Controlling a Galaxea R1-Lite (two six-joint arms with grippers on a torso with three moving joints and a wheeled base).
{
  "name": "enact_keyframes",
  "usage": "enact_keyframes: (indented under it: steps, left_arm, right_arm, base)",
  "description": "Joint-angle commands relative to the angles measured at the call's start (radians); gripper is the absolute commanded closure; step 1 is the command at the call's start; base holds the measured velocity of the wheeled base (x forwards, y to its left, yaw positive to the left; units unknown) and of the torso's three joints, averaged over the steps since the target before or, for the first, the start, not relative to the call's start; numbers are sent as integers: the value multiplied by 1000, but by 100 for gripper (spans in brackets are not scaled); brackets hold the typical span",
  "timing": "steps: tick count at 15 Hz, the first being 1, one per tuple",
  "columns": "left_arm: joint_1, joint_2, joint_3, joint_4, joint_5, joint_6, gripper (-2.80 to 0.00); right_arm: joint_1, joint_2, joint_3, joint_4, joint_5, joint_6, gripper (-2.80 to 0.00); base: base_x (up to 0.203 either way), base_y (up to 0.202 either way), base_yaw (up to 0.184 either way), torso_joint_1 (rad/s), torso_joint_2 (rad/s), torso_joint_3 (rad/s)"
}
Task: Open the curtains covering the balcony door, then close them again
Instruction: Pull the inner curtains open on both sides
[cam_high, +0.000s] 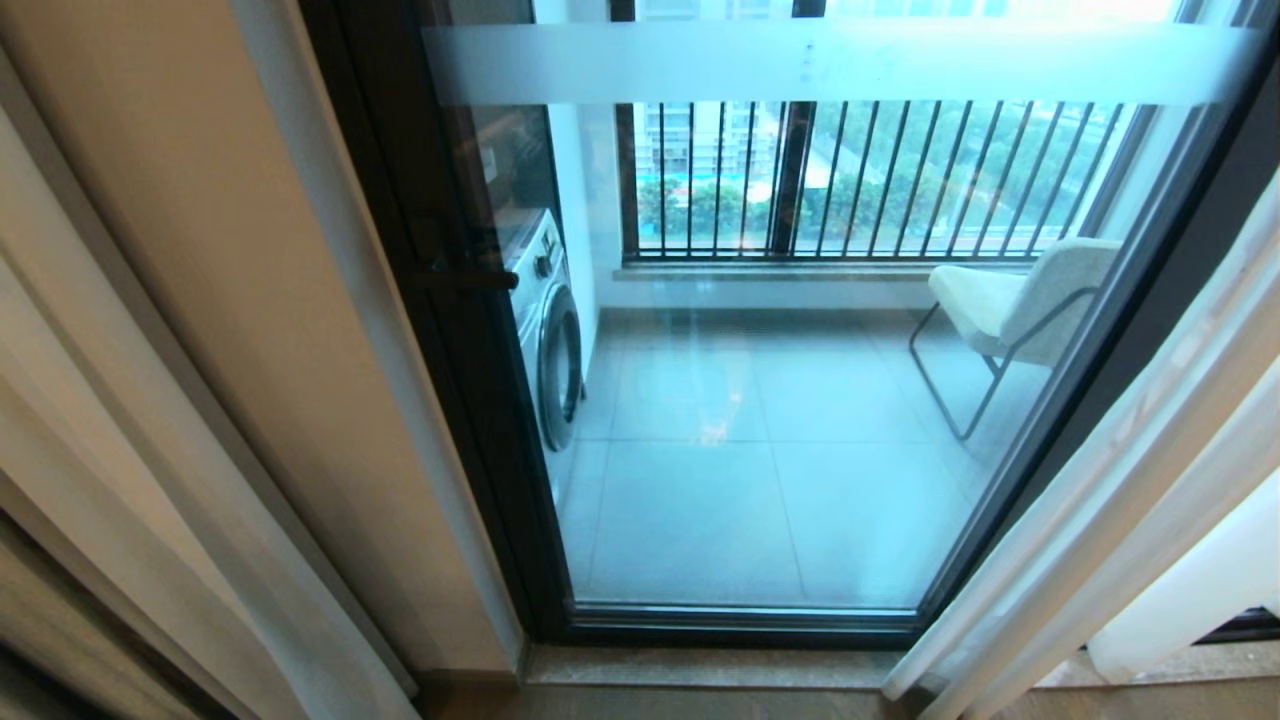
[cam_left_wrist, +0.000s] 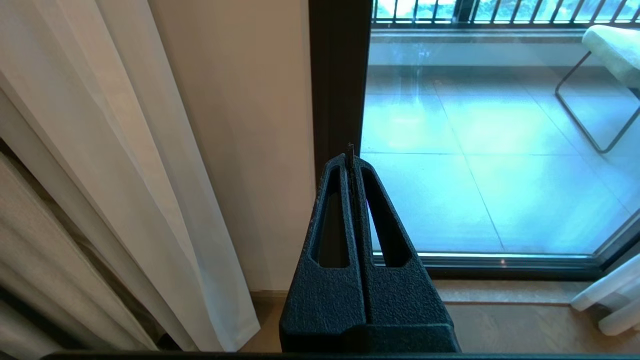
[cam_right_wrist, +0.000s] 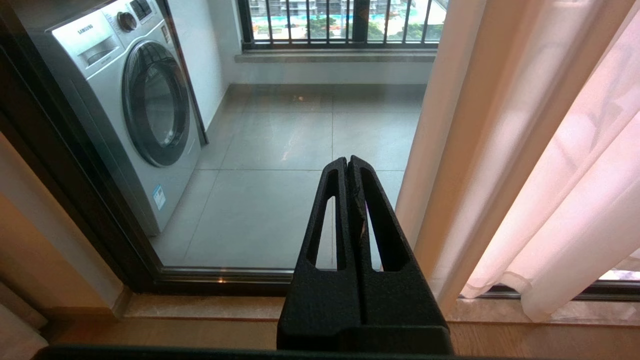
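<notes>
The sheer white curtains are drawn apart. One panel (cam_high: 90, 420) (cam_left_wrist: 125, 175) hangs bunched at the left, the other (cam_high: 1130, 500) (cam_right_wrist: 550, 175) at the right. Between them the balcony door (cam_high: 780, 420) (cam_left_wrist: 475, 175) (cam_right_wrist: 280, 150) stands uncovered: glass in a black frame, with a frosted band on top and a dark handle (cam_high: 460, 278). Neither arm shows in the head view. My left gripper (cam_left_wrist: 351, 155) is shut and empty, low before the door's left frame, clear of the left panel. My right gripper (cam_right_wrist: 348, 162) is shut and empty, beside the right panel's inner edge without touching it.
Behind the glass are a washing machine (cam_high: 550, 330) (cam_right_wrist: 140, 110), a white chair (cam_high: 1010, 300) (cam_left_wrist: 610, 50) and a black barred railing (cam_high: 850, 180). A beige wall strip (cam_high: 250, 300) separates the left panel from the door. A stone threshold (cam_high: 700, 665) runs along the door's foot.
</notes>
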Motion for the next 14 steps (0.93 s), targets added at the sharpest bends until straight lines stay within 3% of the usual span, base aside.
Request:
enact_keyframes:
  steps: [1, 14]
  left_arm:
    - [0, -2, 0, 0, 0, 1, 0]
    - [0, -2, 0, -1, 0, -10, 0]
  right_arm:
    - [0, 0, 0, -1, 0, 0, 0]
    - [0, 0, 0, -1, 0, 0, 0]
  base:
    - [0, 0, 0, 0, 0, 0]
    - [0, 0, 0, 0, 0, 0]
